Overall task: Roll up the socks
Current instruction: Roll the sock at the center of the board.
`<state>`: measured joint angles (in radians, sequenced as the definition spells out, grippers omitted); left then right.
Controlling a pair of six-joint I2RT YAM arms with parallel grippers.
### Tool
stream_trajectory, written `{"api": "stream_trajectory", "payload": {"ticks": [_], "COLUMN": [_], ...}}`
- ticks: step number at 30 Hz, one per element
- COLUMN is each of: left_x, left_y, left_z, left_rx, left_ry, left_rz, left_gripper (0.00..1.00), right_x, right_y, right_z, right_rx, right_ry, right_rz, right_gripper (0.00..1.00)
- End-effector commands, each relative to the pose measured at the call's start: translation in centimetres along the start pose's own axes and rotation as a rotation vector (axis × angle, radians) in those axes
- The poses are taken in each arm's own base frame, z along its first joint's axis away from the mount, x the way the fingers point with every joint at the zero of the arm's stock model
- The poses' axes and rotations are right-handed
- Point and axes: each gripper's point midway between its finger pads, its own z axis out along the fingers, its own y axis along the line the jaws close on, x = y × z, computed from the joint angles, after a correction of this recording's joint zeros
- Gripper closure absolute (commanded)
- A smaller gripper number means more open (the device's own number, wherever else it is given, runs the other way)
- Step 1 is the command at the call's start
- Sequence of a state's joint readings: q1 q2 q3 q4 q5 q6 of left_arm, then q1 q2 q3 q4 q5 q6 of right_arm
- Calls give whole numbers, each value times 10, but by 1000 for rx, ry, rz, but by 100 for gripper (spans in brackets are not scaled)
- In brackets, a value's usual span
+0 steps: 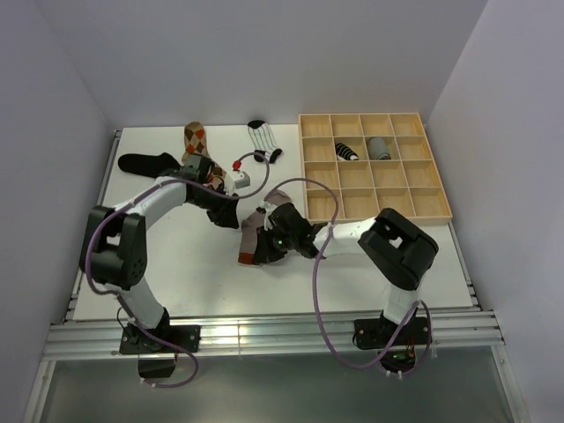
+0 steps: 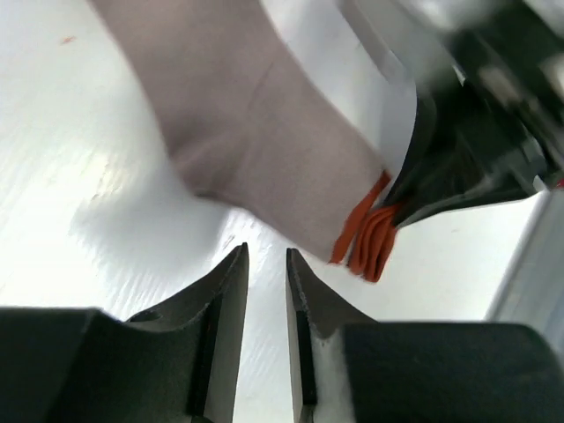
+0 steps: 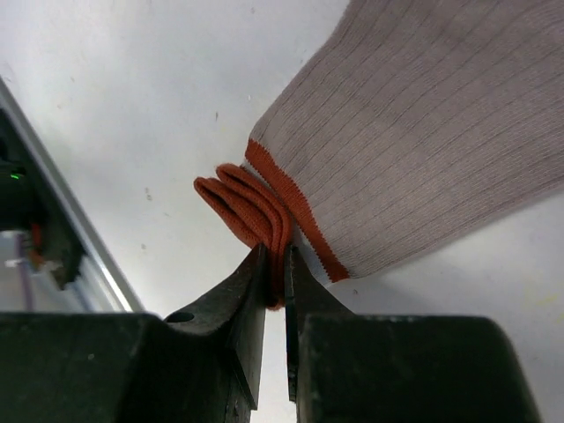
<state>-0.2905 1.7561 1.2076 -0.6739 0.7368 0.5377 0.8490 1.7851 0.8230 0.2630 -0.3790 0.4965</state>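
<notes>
The left pincer (image 2: 266, 257) is standing slightly parted and empty; the taupe sock (image 2: 264, 150) is sitting just ahead, orange cuff (image 2: 366, 240) rightward.

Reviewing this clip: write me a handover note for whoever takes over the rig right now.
Right gripper: shut on the orange cuff of the taupe sock, mid-table.
Left gripper: slightly open, empty, just short of that sock.
Done: two rolls sit in the wooden tray, a black banded roll and a grey roll.
To do: roll the taupe sock; the argyle sock, black sock and striped sock lie loose at the far side.
</notes>
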Motion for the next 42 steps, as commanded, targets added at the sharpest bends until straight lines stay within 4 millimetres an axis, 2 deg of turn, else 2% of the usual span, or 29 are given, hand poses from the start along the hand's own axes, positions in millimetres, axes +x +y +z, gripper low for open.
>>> {"api": "stream_trajectory", "payload": {"ticks": [1,2,3,4,5,6,9,10,11,12,13,14,15,17,18,23,27,31,39,42], "left_x": [-25,-11,-15,-6,-11,0,-5,8,1,0,13,4,19,12,11,29,41,50,47,55], "left_y": [24,24,23,25,23,20,12,12,8,-2,-2,-8,-22,-28,-36,-44,-56,-59,-54,-48], "left_z": [-21,-19,-29,-33,-39,-36,-41,-37,-41,-35,-29,-33,-19,-19,-12,8,29,41,54,62], "left_rx": [-236,-256,-305,-379,-391,-389,-439,-466,-494,-491,-525,-552,-512,-553,-537,-525,-495,-483,-491,-476], "left_ry": [-108,-95,-113,-154,-168,-152,-180,-154,-173,-171,-139,-170,-141,-167,-176,-119,-76,-48,-15,37], "left_rz": [161,161,208,252,278,291,388,401,474,527,543,616,658,736,778,874,964,1022,1077,1072], "left_gripper": [70,69,69,67,67,66,63,62,62,62,62,60,57,53,50,47,48,49,49,56], "right_x": [0,-3,-2,-3,2,-5,-7,-7,-8,-9,-7,-6,-7,-5,-7,-5,-4,-3,-8,-8], "right_y": [2,-2,-4,-17,-17,-16,-23,-23,-27,-27,-27,-29,-33,-36,-39,-47,-49,-49,-46,-45], "right_z": [-5,-7,-6,-4,-6,-5,-1,0,1,1,2,2,1,1,1,4,8,11,10,9], "right_rx": [-18,-22,-16,0,4,2,10,4,10,4,2,13,28,35,36,50,43,34,22,20], "right_ry": [105,119,152,199,221,222,270,283,296,307,323,345,345,373,375,401,408,415,420,421], "right_rz": [148,176,209,279,291,296,351,364,385,399,408,419,425,447,459,477,487,496,487,488], "right_gripper": [99,99,99,100,100,99,100,100,100,100,100,100,100,100,100,100,100,100,100,100]}}
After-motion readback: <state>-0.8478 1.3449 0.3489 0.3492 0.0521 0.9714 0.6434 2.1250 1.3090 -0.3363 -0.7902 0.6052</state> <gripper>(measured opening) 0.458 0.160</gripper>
